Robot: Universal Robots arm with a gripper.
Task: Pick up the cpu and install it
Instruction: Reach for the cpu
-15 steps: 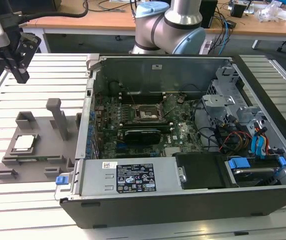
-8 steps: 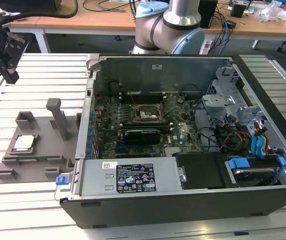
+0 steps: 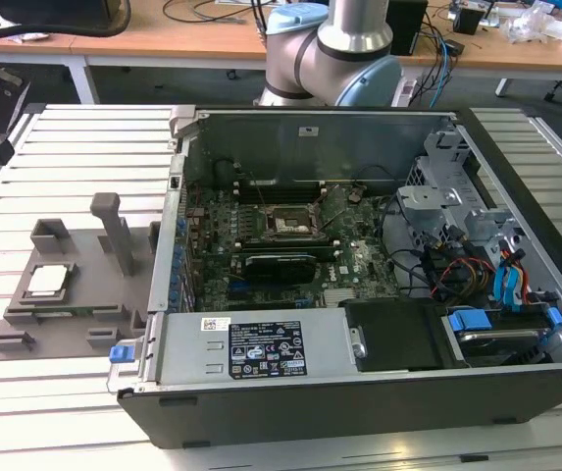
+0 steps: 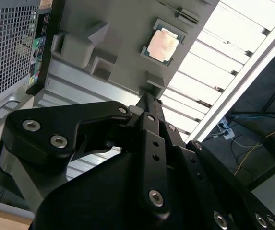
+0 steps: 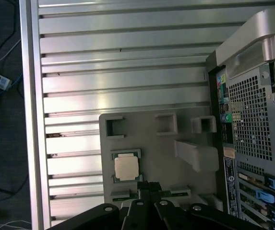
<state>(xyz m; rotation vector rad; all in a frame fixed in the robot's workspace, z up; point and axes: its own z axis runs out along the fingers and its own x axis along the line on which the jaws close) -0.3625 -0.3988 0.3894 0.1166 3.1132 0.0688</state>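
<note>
The cpu is a small square chip with a silver top and lies flat in a recess of the grey fixture tray, at the exterior view's left of the open computer case. Both wrist views look down on the cpu from well above. My gripper hangs high over the tray's edge, a short way from the chip and apart from it. Its black fingers meet at a single tip, shut on nothing. The black socket frame sits mid-motherboard inside the case.
The tray carries upright posts and blocks beside the cpu. The case lies open on a slatted metal table, with drive cages and cables at the exterior view's right. The arm's base stands behind the case.
</note>
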